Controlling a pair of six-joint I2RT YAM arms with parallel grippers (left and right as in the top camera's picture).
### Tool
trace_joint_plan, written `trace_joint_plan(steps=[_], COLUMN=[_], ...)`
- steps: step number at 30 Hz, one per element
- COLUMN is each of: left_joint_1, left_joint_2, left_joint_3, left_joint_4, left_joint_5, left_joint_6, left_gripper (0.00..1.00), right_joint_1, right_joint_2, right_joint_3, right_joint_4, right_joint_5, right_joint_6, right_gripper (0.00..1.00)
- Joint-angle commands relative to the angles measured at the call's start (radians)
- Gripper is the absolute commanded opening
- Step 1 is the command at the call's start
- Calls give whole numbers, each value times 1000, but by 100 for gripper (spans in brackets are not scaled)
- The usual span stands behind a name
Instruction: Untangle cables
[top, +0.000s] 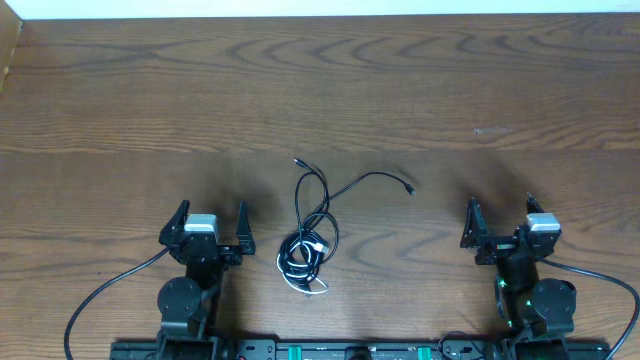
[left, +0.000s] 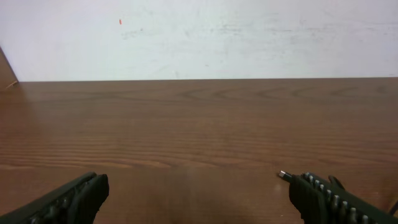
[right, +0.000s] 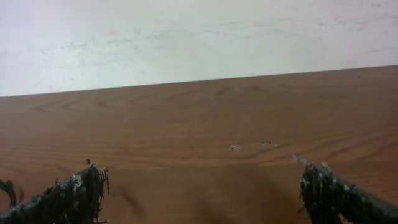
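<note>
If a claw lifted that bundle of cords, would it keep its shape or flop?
Probably flop: the cables lie in loose, curling loops. Likely light, being so thin. The coiled part may lift as one clump, free ends trailing.

Overall: bright, even, diffuse light; no hard glare.
Overhead: sharp; table (top: 400, 90) grain clear; top edge of frame blown white.
Shadows: soft dark smudges on table just ahead of left gripper (top: 213, 208) and right gripper (top: 500, 202); faint dim patch low centre in both wrist views.
Wrist views: softer; rt one hazy, grainy; wall (left: 249, 37) washed pale; fingers (left: 74, 196) near lens dark, blurred.
</note>
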Motion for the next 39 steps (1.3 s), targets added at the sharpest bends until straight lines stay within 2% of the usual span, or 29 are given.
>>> trace_joint_plan(steps=[1,9,17,39], left_joint_1=[5,5,5,5], left_joint_2=[0,8,87,636], left_joint_3=[-17,3,47,281], left_joint_4=[-40,-61,-75,-101], left_joint_5=[-28,-28,-27,-1], left_joint_6=[7,6,6,-13], left_gripper=[98,98,98,98], right_joint_1=[2,2,2,2], right_joint_2=[-7,-7,-7,-7], right_joint_3=[-1,-1,-1,-1], right_joint_4=[-5,-5,-5,-5], right_joint_5=[11,11,11,11], right_joint_6=[-14,-14,-14,-14], right_gripper=[99,99,99,99])
